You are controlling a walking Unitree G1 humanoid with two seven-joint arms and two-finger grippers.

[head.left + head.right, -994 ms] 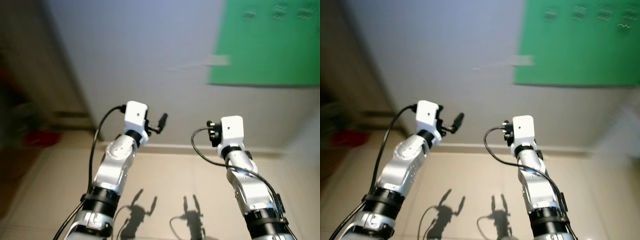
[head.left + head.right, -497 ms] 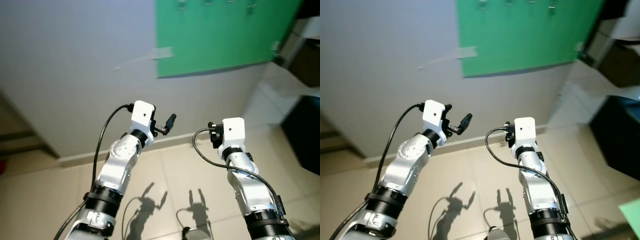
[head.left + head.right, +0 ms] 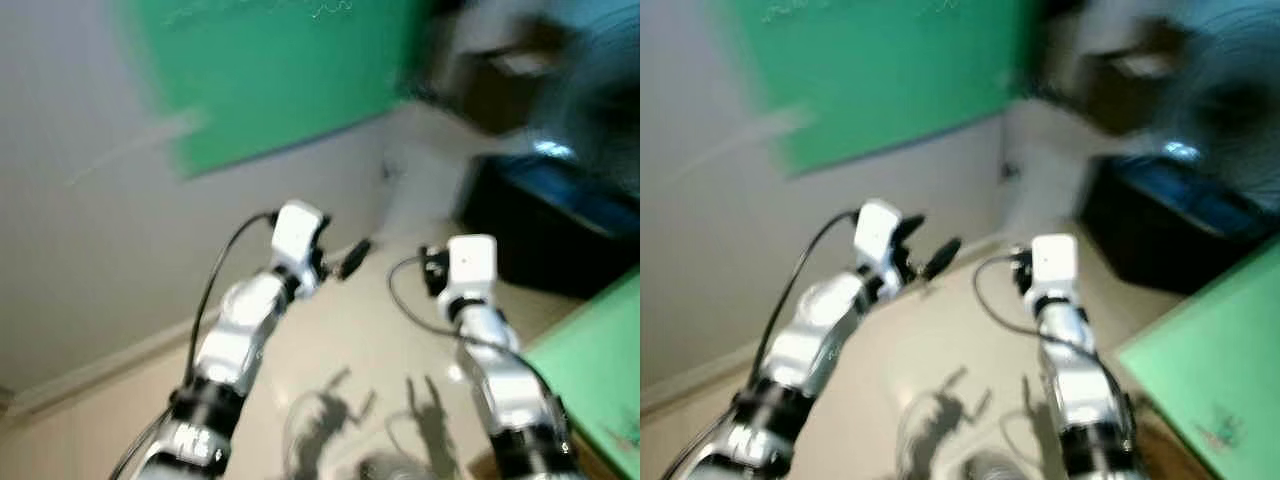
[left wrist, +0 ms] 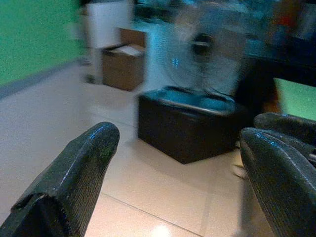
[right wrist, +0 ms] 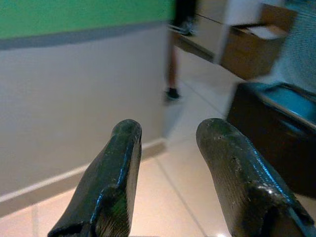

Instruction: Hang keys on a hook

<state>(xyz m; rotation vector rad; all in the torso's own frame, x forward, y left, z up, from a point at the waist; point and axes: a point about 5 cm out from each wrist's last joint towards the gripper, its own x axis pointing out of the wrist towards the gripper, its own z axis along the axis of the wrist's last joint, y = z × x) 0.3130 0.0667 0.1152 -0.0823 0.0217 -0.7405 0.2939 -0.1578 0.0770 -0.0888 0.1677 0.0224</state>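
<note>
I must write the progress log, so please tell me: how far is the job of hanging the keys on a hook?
Nothing looks done yet. The left gripper and the right gripper are both open and hold nothing. The head views are blurred, with a green board on the wall and a dark box on the floor. I can make out no keys or hook, so finding, picking and hanging remain.

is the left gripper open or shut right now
Open. In the left wrist view the left gripper has its two black fingers far apart, with bare floor tiles between them and nothing held.
</note>
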